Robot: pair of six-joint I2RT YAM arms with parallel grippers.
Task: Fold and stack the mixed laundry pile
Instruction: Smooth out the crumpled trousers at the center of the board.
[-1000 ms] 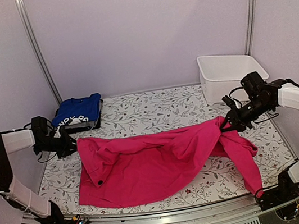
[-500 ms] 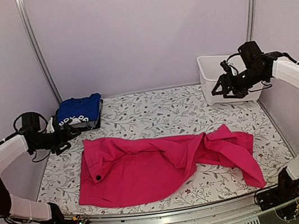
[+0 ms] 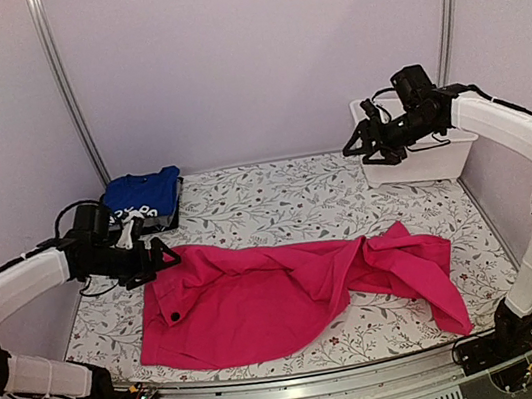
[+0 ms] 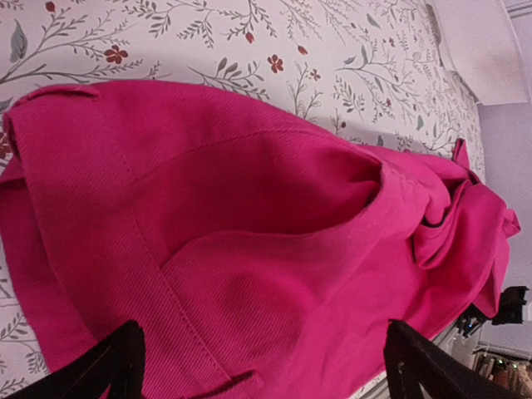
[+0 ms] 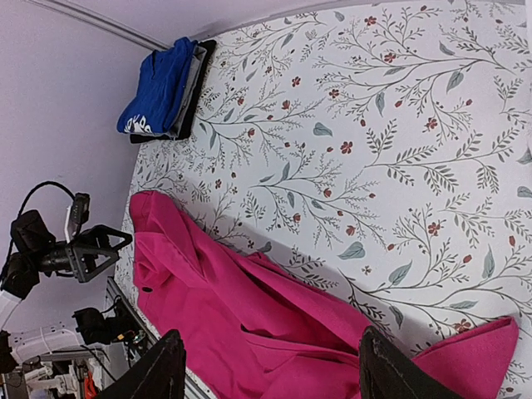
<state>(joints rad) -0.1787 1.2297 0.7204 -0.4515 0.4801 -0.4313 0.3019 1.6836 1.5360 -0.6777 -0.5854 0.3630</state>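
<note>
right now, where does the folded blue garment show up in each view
top external: folded blue garment at far left, back of the table.
left wrist: not in it.
right wrist: blue garment near the top left corner.
shared landmark: the magenta garment, in all three.

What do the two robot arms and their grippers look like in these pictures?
Both arms have white, rounded covers on their long parts and black joints: the left arm and the right arm. The left gripper and the right gripper are black, each with two narrow, tapering fingers. Thin black cables loop beside each wrist. No markings are readable.
</note>
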